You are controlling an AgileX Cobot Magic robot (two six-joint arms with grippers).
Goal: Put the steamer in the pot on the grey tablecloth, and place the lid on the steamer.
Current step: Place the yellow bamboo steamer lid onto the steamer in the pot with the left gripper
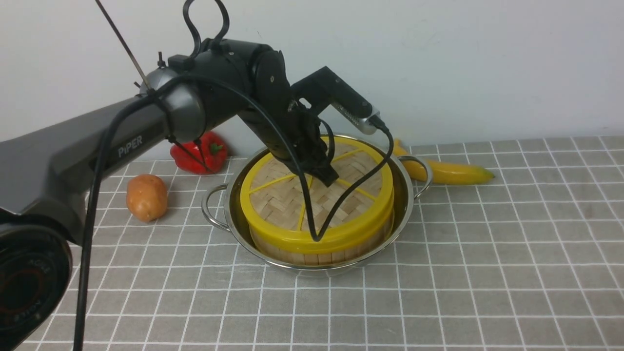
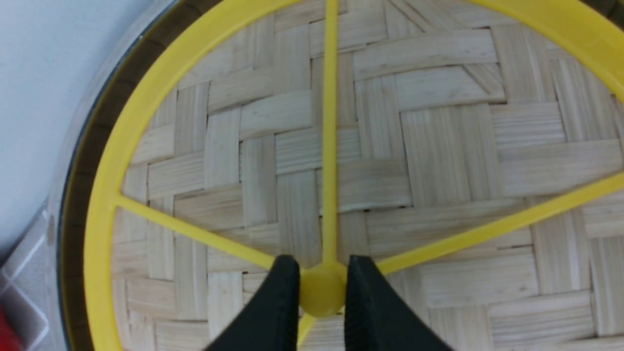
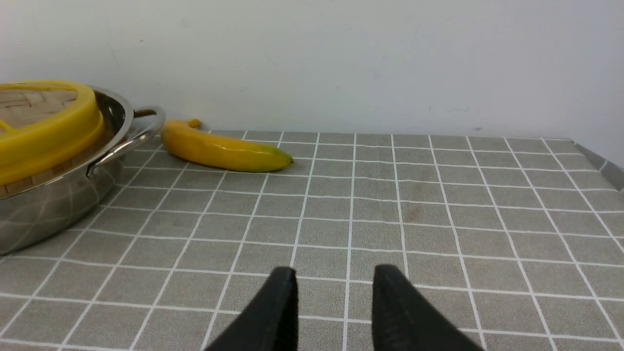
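Looking out past the right gripper (image 3: pixel 335 273), spread apart and empty, over the grey tablecloth (image 3: pixel 463 219).
Catching the lid (image 3: pixel 48 139) seated on the steamer (image 3: pixel 41 175) inside the pot (image 3: pixel 44 217), and a banana (image 3: pixel 219 148) lying just beside the pot.

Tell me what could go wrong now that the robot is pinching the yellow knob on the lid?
1. The left fingers grip the knob; if they rise before opening, the lid might lift off the steamer.
2. A black cable drapes across the lid; as the arm leaves, it could snag the rim and drag it askew.
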